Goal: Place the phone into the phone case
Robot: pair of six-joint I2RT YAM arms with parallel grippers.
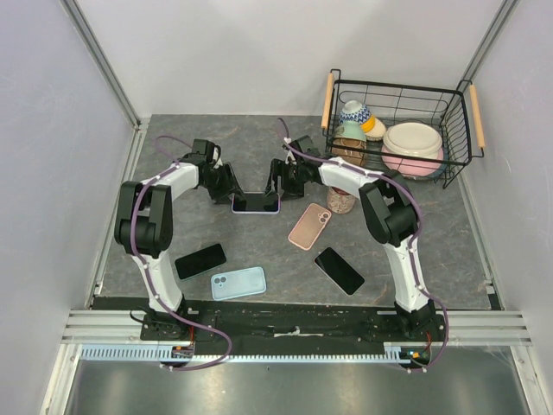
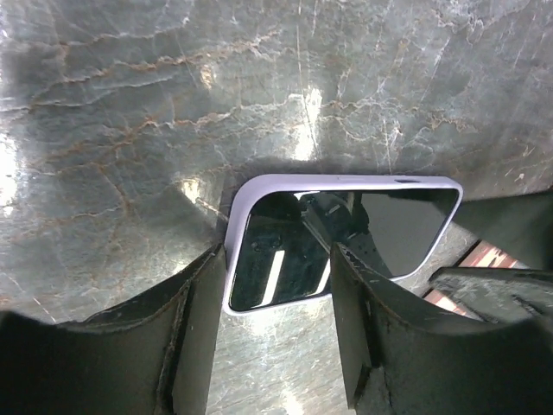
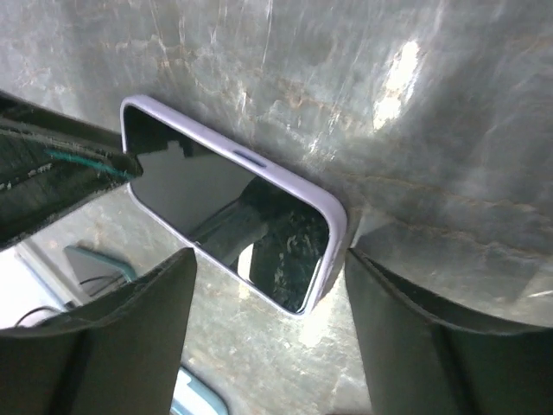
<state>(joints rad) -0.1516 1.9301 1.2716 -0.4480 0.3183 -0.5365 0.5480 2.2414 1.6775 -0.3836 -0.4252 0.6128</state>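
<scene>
A phone with a dark glossy screen sits inside a lilac case (image 1: 256, 204), flat on the grey marbled table between the two arms. My left gripper (image 1: 227, 192) is open at the case's left end. In the left wrist view the cased phone (image 2: 346, 233) lies just beyond my open gripper (image 2: 275, 324). My right gripper (image 1: 278, 183) is open at the case's right end. In the right wrist view the cased phone (image 3: 226, 207) lies ahead of my open gripper (image 3: 270, 324), whose right finger is close to the case's corner.
A pink phone case (image 1: 309, 226), a black phone (image 1: 339, 270), another black phone (image 1: 200, 260) and a light blue case (image 1: 238, 283) lie on the table nearer the bases. A wire basket (image 1: 458, 112) of bowls stands at the back right, a cup (image 1: 341, 201) beside it.
</scene>
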